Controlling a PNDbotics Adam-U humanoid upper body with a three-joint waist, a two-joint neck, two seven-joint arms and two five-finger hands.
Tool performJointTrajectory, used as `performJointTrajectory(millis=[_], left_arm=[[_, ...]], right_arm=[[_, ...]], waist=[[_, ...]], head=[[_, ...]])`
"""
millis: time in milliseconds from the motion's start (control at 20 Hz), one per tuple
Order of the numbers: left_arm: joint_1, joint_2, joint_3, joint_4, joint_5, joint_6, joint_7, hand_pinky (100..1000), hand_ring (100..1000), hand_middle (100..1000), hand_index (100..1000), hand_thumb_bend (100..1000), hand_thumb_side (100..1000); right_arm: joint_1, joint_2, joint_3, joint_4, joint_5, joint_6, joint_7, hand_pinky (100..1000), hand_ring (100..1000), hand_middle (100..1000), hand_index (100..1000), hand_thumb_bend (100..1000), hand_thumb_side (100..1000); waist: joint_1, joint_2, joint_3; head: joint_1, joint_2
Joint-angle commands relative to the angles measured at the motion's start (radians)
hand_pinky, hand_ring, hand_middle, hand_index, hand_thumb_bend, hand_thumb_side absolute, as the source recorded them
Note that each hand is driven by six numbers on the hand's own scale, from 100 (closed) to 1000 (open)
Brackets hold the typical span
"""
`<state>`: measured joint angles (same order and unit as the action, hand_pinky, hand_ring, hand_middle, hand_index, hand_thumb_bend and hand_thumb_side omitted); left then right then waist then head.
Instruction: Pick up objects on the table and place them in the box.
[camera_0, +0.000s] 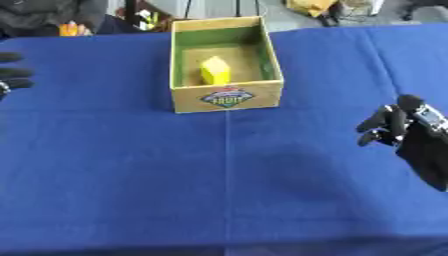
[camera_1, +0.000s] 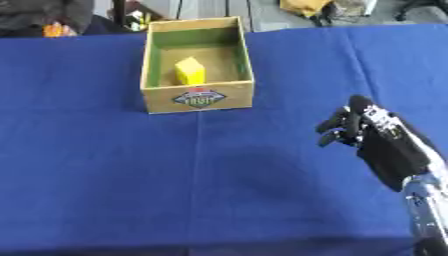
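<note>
Yellow block (camera_0: 215, 70) already sitting inside the box (camera_0: 227, 98), roughly mid-floor, leaning toward the left wall. Box parked at the far middle of the blue tablecloth (camera_0: 131, 165), label side facing the robot. Nothing else visible on the cloth to grab, so probably near the end of the job, or waiting on another object. Right hand (camera_1: 376, 135) hanging over the right side of the table, well apart from the box, fingers curled inward and holding nothing. Left hand (camera_0: 13, 75) barely poking in at the left edge in the left eye view, just a few dark fingers showing, can't tell if spread or curled. For doing the current step well, guessing a retreat or reset: lift clear first, then swing sideways, no dragging across the cloth, since a wrinkle could tug the box. Worth uncurling those right fingers before any new approach, otherwise knuckles hit the object first and shove it away. If another item shows up, better to come in from above with thumb and fingers on opposite sides, then carry high enough to clear the cardboard rim and drop on the empty right half of the floor, away from the block already there. Also worth keeping the idle arm out wide.
</note>
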<state>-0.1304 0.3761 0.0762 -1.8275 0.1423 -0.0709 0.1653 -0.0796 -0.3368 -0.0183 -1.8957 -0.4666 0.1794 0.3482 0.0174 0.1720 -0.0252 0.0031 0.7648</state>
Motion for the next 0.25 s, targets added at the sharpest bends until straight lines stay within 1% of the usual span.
performJointTrajectory(millis=[50, 250], left_arm=[[0.000, -0.029, 0.014, -0.012, 0.000, -0.008, -0.037, 661, 646, 670, 690, 257, 997], [0.002, -0.070, 0.016, 0.003, 0.000, -0.022, -0.073, 649, 631, 652, 669, 250, 1000]], right_arm=[[-0.013, -0.018, -0.011, -0.010, -0.005, -0.001, -0.003, 547, 625, 489, 363, 100, 614], [-0.016, -0.011, -0.011, -0.012, -0.005, -0.005, 0.002, 557, 639, 498, 370, 100, 625]], waist=[[0.002, -0.005, 0.003], [0.001, 0.006, -0.001]], head=[[0.008, 0.005], [0.010, 0.005]])
